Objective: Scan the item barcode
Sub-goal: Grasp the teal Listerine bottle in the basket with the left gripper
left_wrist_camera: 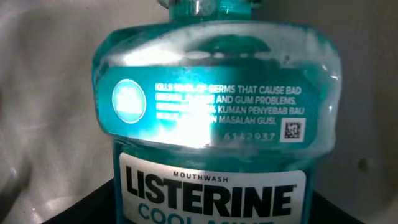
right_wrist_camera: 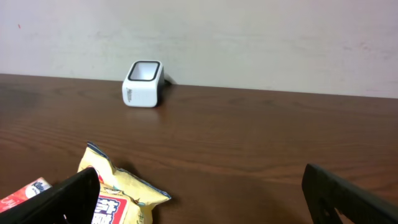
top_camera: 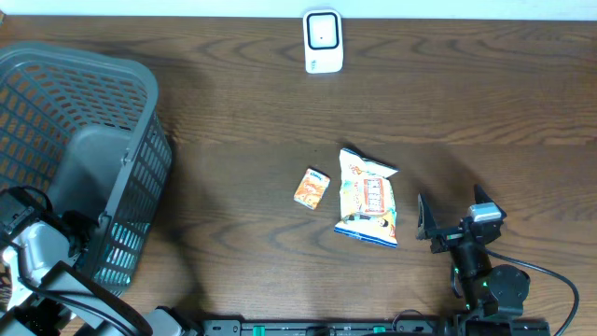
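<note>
We begin at the left gripper (left_wrist_camera: pixel 214 210). Its wrist camera shows only two dark shapes in the bottom corners of the view, one on each side of a teal mouthwash bottle (left_wrist_camera: pixel 217 81). We cannot tell whether those jaws press on the bottle or stand off it. The bottle fills nearly the whole view, its neck cut off by the top edge. Glare lies across the teal band below its shoulder, and a small square code (left_wrist_camera: pixel 292 129) is printed at the right end of that band. The white Listerine label (left_wrist_camera: pixel 211 186) sits beneath. Around the bottle we see only a pale grey, blurred surface. From overhead, the left arm (top_camera: pixel 37 252) rises from the lower left corner and reaches into the grey basket (top_camera: pixel 56 84) at the left end of the table (top_camera: pixel 233 103). As far as we can judge the bottle is inside that basket, though we cannot pick it out from above. The right gripper (right_wrist_camera: pixel 205 199) is at the near right of the table, low over bare wood, its fingers spread wide with nothing between them. Near it, to its left, lies a yellow snack bag (top_camera: pixel 367 198). Left of the bag, near but not touching, is a small orange box (top_camera: pixel 312 188). The white scanner (top_camera: pixel 323 42) stands at the middle of the far edge, its dark-rimmed window visible from above. It is well apart from the bag, the box and both grippers.
</note>
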Robot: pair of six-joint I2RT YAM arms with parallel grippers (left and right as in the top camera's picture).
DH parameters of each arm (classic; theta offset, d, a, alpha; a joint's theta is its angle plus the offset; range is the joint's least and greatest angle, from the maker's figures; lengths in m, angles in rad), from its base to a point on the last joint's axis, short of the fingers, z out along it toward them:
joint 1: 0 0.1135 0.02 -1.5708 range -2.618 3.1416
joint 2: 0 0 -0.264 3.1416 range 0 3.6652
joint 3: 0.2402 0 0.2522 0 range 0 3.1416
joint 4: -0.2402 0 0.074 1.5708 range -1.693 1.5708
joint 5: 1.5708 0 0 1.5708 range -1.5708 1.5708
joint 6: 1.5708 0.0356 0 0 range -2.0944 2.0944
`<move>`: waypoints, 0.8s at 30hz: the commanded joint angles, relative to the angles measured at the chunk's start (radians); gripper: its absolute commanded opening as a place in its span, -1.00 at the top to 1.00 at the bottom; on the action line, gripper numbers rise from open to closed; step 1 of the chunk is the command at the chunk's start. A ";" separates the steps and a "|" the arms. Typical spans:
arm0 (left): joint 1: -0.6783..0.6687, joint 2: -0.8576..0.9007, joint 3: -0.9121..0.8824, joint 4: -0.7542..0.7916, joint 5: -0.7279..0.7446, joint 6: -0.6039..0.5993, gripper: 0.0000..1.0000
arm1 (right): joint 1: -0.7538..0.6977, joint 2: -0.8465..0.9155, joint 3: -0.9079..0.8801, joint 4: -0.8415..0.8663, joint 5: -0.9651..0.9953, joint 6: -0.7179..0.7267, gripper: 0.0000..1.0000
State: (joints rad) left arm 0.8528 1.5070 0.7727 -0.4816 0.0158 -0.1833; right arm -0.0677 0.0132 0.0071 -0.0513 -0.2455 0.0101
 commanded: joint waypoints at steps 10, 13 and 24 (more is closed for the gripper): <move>-0.001 0.056 -0.004 -0.035 0.053 -0.021 -0.03 | 0.004 0.000 -0.002 -0.005 0.008 -0.011 -0.99; -0.001 0.040 0.040 -0.058 0.087 -0.021 -0.03 | 0.004 0.000 -0.002 -0.005 0.008 -0.011 -0.98; -0.002 -0.125 0.177 -0.062 0.362 -0.021 -0.02 | 0.004 0.000 -0.002 -0.005 0.008 -0.011 -0.98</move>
State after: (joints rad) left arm 0.8536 1.4780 0.8696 -0.5503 0.2359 -0.1913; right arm -0.0677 0.0132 0.0071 -0.0509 -0.2455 0.0101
